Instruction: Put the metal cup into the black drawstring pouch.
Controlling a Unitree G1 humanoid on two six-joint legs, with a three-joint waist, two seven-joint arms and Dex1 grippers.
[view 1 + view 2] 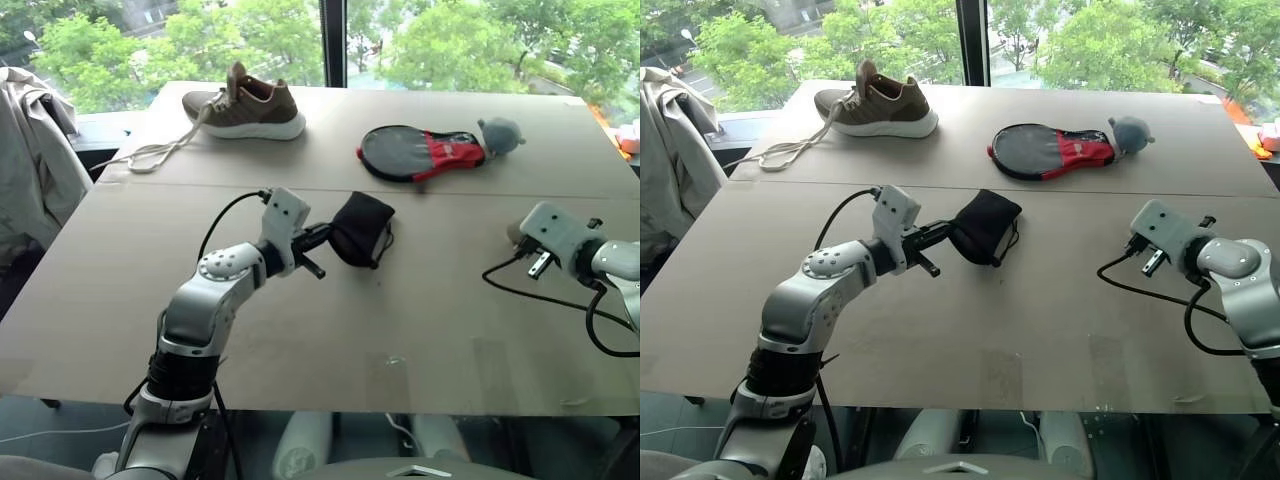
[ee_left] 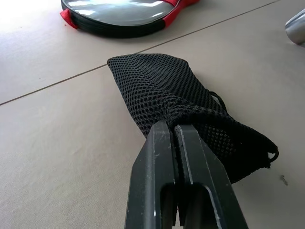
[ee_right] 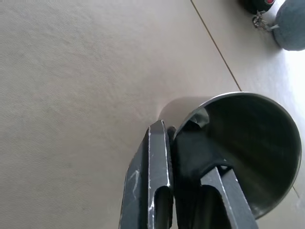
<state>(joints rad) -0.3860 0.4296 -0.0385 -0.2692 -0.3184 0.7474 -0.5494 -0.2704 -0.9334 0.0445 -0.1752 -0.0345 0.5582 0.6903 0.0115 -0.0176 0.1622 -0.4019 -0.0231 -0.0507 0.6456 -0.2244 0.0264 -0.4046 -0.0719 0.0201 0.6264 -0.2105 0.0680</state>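
the left gripper (image 2: 177,131) has its jaws pinched tight on the gathered mouth of the pouch (image 1: 360,228), one finger (image 2: 155,167) pressed to the other with mesh fabric caught between them. the pouch hangs from that grip near the middle of the counter (image 1: 300,330), its far end drooping toward the surface; whether it rests there cannot be told. a loop of thin cord shows at its side.

the right gripper (image 3: 183,136) is over the counter's right side, well apart from the pouch. its jaws are narrow and clamped on the rim of the cup (image 3: 248,143): one finger (image 3: 157,181) outside the wall, the other inside. the cup's open mouth faces the wrist camera, showing its dark steel interior, and its shadow falls on the counter just beside it.

farther back lie a brown shoe (image 1: 245,103) with white sole and loose laces, a black-and-red paddle case (image 1: 420,152), and a small grey plush (image 1: 500,135) touching the case's end. a grey jacket (image 1: 30,160) hangs off the counter's left.
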